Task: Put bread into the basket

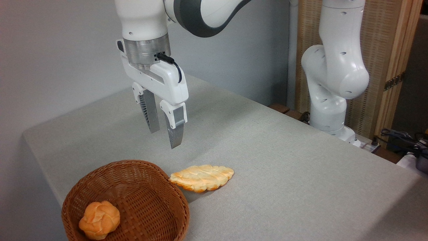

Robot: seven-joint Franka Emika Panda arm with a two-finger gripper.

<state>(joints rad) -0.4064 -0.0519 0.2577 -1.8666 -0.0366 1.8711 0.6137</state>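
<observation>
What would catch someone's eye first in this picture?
The white robot gripper hangs open above the grey table. Below it, a flat leaf-shaped golden pastry lies on the table, its tip against the round brown wicker basket, which holds a small knotted orange bun.

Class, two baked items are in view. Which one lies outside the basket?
The flat leaf-shaped bread, lying on the table beside the basket. The round knotted bun sits inside it.

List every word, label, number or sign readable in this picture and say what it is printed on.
None: no legible text anywhere.
The claw, the arm, the bread, the basket, the bun and the table all bear no markings.
</observation>
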